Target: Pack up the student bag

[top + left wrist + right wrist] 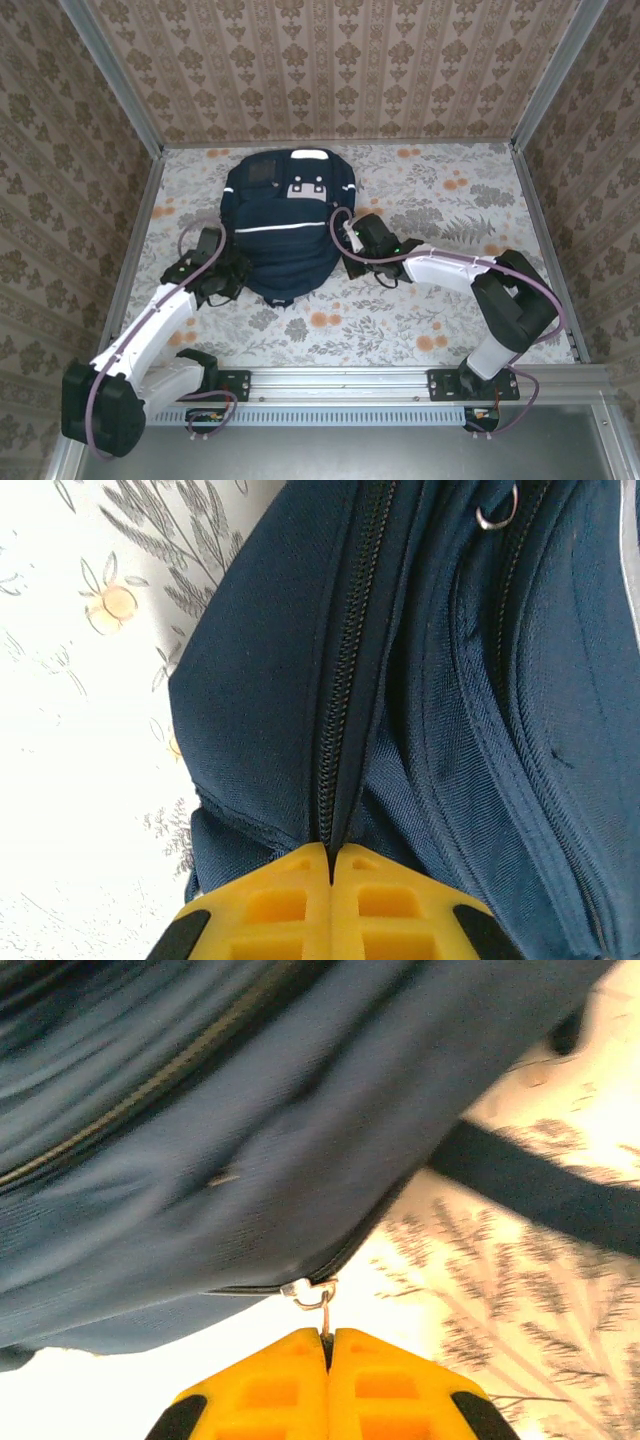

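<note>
Left fingers (318, 875) closed, pinching the bag (285, 235) along its zip (348, 690). Right fingers (320, 1355) closed on the zip pull (322, 1305). Bag lies flat mid-bench (430, 320), nearer the far edge.

Top view: the fingertips of the left gripper (233, 273) and right gripper (350, 243) are too small and dark against the bag (285, 240) to resolve.

Left wrist view: the bag is cut off at the top and right edges. The near end of the zip (345, 680) is hidden between the fingers.

Right wrist view: the upper bag is blurred. The zip pull (311, 1291) has its tab hidden between the pads. The strap (540, 1190) is cut off at the right edge.
</note>
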### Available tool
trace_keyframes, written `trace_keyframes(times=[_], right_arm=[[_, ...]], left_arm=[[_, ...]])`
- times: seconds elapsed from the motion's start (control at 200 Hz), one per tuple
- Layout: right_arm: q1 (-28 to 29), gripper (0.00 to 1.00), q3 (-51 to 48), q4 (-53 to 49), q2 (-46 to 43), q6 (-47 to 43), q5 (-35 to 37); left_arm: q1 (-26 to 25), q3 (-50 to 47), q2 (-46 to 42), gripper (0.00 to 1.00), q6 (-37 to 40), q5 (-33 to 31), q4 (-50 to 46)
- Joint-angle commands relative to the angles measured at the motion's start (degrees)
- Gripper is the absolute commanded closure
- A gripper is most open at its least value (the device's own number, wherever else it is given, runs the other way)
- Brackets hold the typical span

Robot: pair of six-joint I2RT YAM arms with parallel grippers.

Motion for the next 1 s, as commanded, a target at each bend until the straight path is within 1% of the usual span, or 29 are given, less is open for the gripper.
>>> trace_keyframes(times=[0.0,0.13,0.285,0.365,0.415,0.425,0.495,0.55,0.595,0.66,0.745,0.805,0.93,0.995], right_arm=[[-3.0,1.00,0.8,-3.5,1.0,1.4,7.9],[-5.7,1.00,3.4,-3.3,4.1,1.2,9.0],[-7.7,1.00,8.3,-3.7,9.3,-0.2,9.5],[-8.1,1.00,10.6,-4.7,10.1,-0.3,6.4],[-7.8,1.00,10.4,-3.7,9.0,0.4,4.1],[-7.7,1.00,10.3,-3.5,8.8,0.6,3.8],[-6.7,1.00,9.6,-2.3,7.2,1.6,2.5],[-5.7,1.00,9.1,-2.3,6.1,2.4,2.5],[-5.0,1.00,8.6,-2.2,5.2,3.1,2.4],[-3.7,1.00,7.3,-1.6,3.7,4.1,2.5],[-2.3,1.00,5.8,-1.2,1.9,4.9,2.8],[-1.8,1.00,5.0,-1.1,1.0,5.3,2.8],[-1.4,1.00,3.4,-0.4,-0.2,5.4,3.1],[-1.4,1.00,2.7,0.1,-0.7,5.7,3.2]], left_arm=[[4.6,0.0,-1.7,1.00,5.7,-0.1,-3.9],[9.0,0.5,-1.7,1.00,9.0,2.6,-4.5],[12.0,1.1,-1.7,1.00,12.3,5.0,-5.1],[13.0,1.7,-0.5,1.00,15.0,9.5,-2.5],[12.2,3.5,0.7,1.00,16.2,11.2,-3.0],[11.9,4.0,0.9,0.98,16.3,11.2,-3.3],[7.7,6.4,1.7,0.86,15.9,9.7,-4.9],[3.0,7.3,1.9,0.78,13.1,8.5,-4.3],[-1.0,7.5,2.2,0.74,9.7,7.0,-3.0],[-8.7,7.3,3.0,0.67,3.5,4.9,-0.7],[-16.3,7.9,5.0,0.65,-3.4,2.4,2.1],[-20.1,9.2,6.9,0.62,-7.2,0.8,3.2],[-26.9,12.6,12.2,0.43,-14.2,-1.9,8.7],[-29.7,14.5,16.5,0.36,-17.6,-2.8,12.9]])
